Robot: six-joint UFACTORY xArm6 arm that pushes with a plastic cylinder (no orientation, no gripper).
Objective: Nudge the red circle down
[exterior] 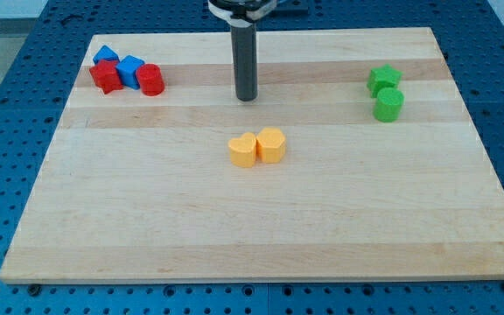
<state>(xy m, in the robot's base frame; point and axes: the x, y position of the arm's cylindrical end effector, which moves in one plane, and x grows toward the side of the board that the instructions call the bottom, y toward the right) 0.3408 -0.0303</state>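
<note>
The red circle stands at the view's upper left, at the right end of a tight cluster. Beside it are a blue block, a red star-like block and a second blue block. My tip rests on the board at the view's top centre, well to the right of the red circle and apart from every block. It is above the two yellow blocks.
Two yellow blocks touch each other at the board's centre. A green star and a green cylinder sit at the view's upper right. The wooden board lies on a blue perforated table.
</note>
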